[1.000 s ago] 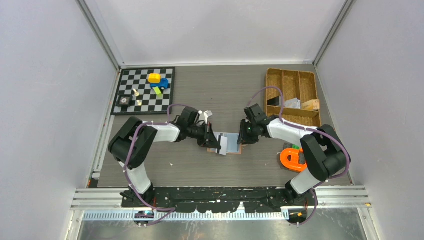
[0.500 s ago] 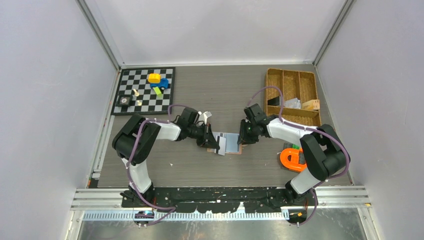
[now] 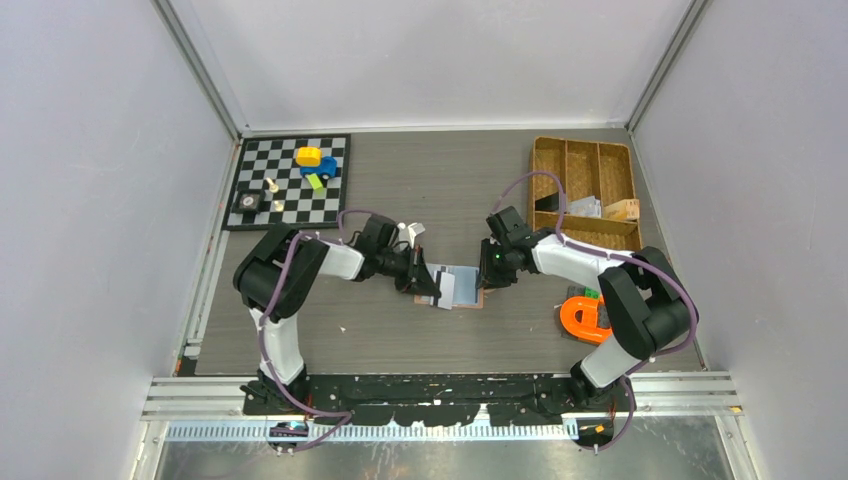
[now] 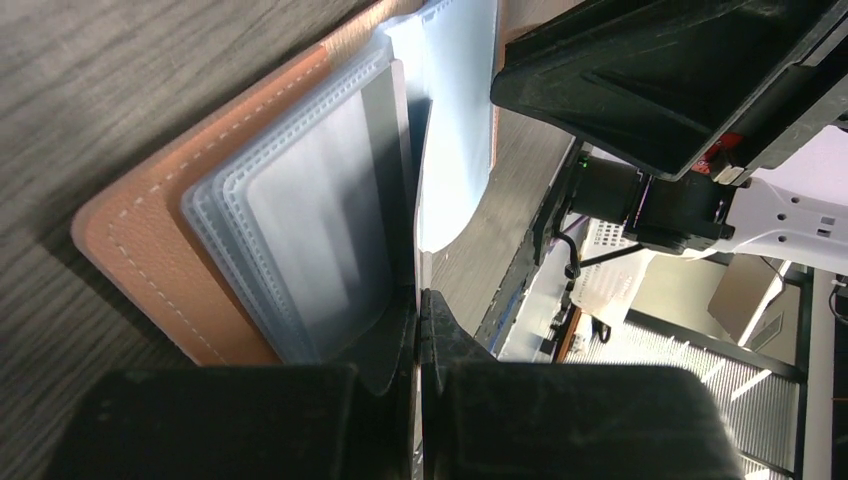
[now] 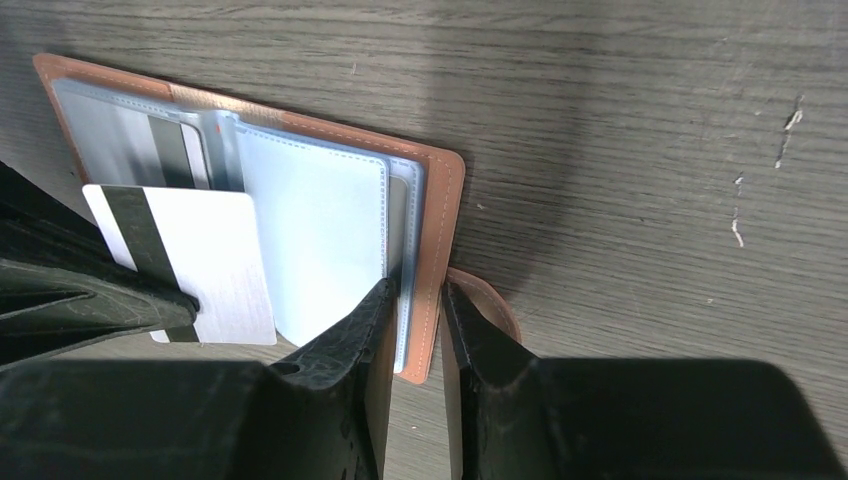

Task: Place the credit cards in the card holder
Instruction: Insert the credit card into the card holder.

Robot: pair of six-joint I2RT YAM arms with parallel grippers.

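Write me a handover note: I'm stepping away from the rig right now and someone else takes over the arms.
Left hand: shut on a white card, held over the open card holder.
Right hand: closed on the card holder's right edge.
Done: another card already seems to sit in a left sleeve.
Left: slide the white card into a sleeve.

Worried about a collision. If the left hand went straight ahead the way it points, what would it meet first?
Probably the clear sleeves of the card holder, with the held credit card touching first; the right hand lies beyond. Depth unclear.
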